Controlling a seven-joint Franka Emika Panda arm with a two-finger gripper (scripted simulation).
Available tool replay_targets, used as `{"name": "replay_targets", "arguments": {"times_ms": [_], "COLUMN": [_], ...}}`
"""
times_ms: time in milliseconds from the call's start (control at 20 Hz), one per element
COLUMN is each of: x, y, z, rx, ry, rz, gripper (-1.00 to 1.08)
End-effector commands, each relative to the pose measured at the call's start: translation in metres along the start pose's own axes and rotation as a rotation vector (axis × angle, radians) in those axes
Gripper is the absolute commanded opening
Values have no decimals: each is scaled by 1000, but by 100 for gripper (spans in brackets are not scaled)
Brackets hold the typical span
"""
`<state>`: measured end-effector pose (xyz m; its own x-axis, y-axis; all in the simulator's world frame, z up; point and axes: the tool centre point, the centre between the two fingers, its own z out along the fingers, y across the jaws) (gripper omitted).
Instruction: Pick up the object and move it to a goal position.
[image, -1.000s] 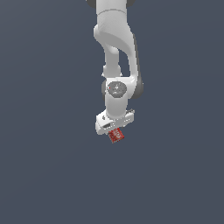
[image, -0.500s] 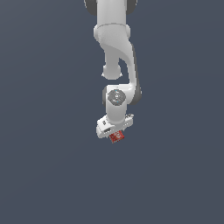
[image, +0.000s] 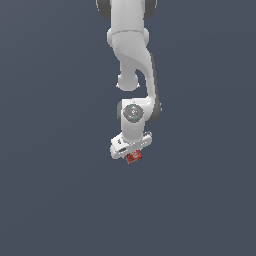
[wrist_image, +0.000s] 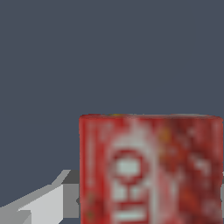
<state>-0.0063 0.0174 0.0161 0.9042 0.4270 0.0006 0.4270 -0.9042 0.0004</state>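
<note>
— Where is the red box (image: 133, 157)?

— Right under the white hand of the Panda arm (image: 131, 65), peeking out below it in the exterior view. Only a small red patch shows there, against a plain dark grey-blue background (image: 50, 150).

— And close up?

— In the wrist view the red box (wrist_image: 151, 170) is large and blurred: a red face with white lettering (a ring-like letter shape and some bars, not readable), its upper edge level and straight.

— Does the gripper (image: 132, 154) have it?

— It looks so. The box sits between the fingers with nothing else touching it, and the jaws appear drawn in against its sides. One pale grey finger (wrist_image: 41, 205) shows beside the box in the wrist view, right up against its edge; the other finger is only a sliver at the right edge of the view.

— How does the arm stand?

— It hangs down from the top of the exterior view, bends at a round grey-capped joint (image: 133, 113), and the hand below is tilted a little.
</note>
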Motion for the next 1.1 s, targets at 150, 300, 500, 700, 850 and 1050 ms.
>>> {"name": "replay_targets", "arguments": {"times_ms": [150,300,500,700,850,1050], "x": [0,0,-1,-4,-7,-12], "y": [0,1,4,10,16,28], "z": [1,-1,-10,-28,-48,-83], "rx": [0,0,0,0,-1,-1], "ry": [-1,1,1,1,0,0], "rz": [0,0,0,0,0,0], "gripper": [-100,-100,-100,-100,-100,-100]}}
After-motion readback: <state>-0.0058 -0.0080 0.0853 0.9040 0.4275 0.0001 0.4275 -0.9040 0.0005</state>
